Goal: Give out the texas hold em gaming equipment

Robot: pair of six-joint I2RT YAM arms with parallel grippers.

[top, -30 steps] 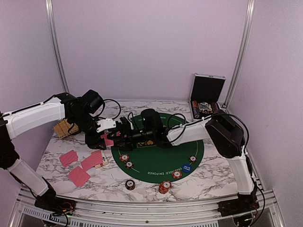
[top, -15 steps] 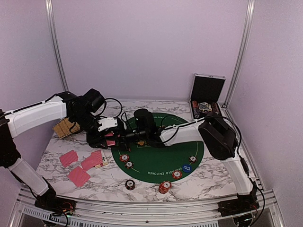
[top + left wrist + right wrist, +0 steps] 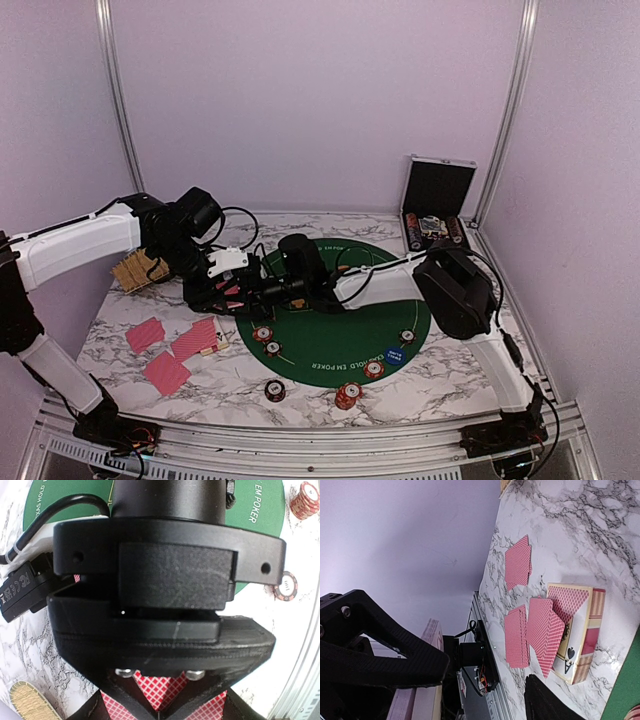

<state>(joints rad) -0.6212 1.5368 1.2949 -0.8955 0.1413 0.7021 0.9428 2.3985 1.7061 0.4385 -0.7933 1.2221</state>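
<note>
My left gripper [image 3: 220,293] hovers over the table's left side, shut on a stack of red-backed playing cards [image 3: 161,692]. My right gripper [image 3: 250,295] reaches across the green mat [image 3: 340,320] and meets it, filling most of the left wrist view. In the right wrist view its jaws [image 3: 487,675] stand open, with the pale edge of the held stack [image 3: 430,630] beside the upper finger [image 3: 385,652]. Three small piles of cards [image 3: 145,333] [image 3: 195,338] [image 3: 166,372] lie face down at the front left. Striped chips [image 3: 262,335] [image 3: 347,396] and a blue disc [image 3: 396,354] dot the mat's front.
A card box [image 3: 216,346] lies beside the middle pile, also in the right wrist view as the box [image 3: 580,640]. A woven straw basket [image 3: 138,270] sits at the left edge behind the left arm. The open silver case [image 3: 437,205] stands at the back right.
My right arm has moved only a little, its gripper still meeting the left one, and its jaws have narrowed somewhat. The left arm has barely moved.
</note>
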